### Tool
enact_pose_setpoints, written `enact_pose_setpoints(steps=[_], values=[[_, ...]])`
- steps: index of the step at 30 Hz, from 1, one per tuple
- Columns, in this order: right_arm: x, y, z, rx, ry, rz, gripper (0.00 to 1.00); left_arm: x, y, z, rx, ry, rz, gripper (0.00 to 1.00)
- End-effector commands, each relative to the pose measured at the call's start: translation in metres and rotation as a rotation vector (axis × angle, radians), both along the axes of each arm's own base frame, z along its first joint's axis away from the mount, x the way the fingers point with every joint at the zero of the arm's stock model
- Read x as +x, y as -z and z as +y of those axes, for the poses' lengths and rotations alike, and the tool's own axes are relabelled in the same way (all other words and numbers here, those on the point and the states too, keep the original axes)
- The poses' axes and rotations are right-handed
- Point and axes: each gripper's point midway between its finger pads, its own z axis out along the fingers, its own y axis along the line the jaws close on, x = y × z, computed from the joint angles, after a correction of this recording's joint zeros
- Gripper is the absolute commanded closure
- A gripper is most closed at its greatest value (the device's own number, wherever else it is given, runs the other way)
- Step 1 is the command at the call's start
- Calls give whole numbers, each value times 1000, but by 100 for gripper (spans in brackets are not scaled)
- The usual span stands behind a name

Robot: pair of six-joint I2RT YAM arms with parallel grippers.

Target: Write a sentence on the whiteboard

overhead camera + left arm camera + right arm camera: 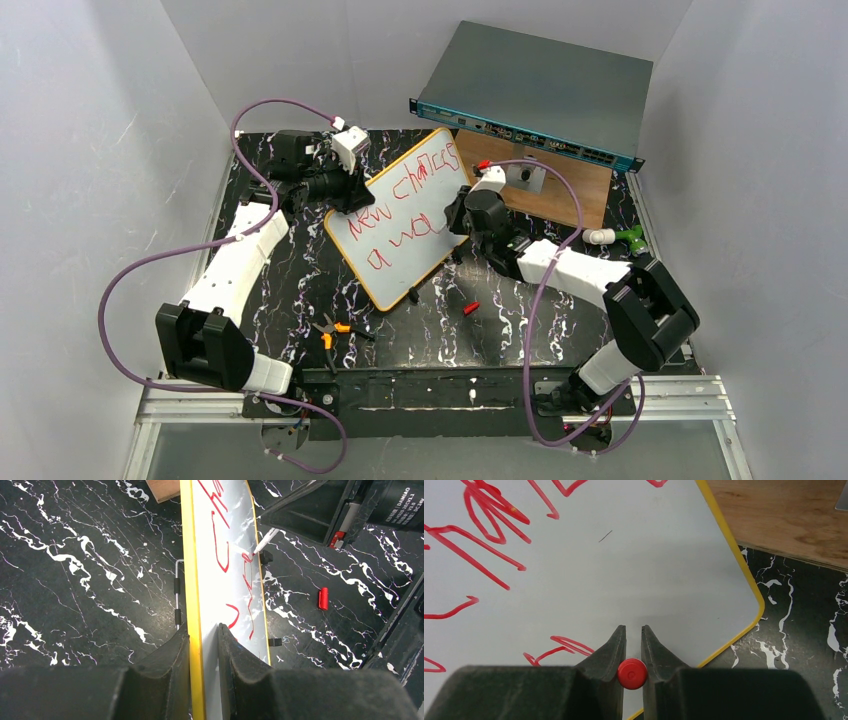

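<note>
Whiteboard (400,275), red sentence (400,205) "new chances / a wa", motor label (404,499) "DAMIAO"

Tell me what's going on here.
The left gripper is clamped on the whiteboard by its rim, steadying it. The right gripper holds a marker with its tip on the board. The red sentence is partly written: one line done, a second begun. A red cap lies on the table.
</note>
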Motion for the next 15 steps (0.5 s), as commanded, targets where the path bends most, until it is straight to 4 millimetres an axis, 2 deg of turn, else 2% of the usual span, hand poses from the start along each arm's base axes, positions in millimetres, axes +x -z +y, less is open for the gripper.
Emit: enact_pose_setpoints(steps=[1,8,12,15], values=[[6,-43,-4,52,17,-103,99,-7,13,8,98,33,-17,100],[5,-88,-5,97,10,-187,99,-7,13,8,97,33,-17,100],[9,-95,-3,116,16,-197,99,-7,12,8,95,33,-19,100],[14,-90,-1,126,28,-182,99,-7,12,8,95,33,-18,100]])
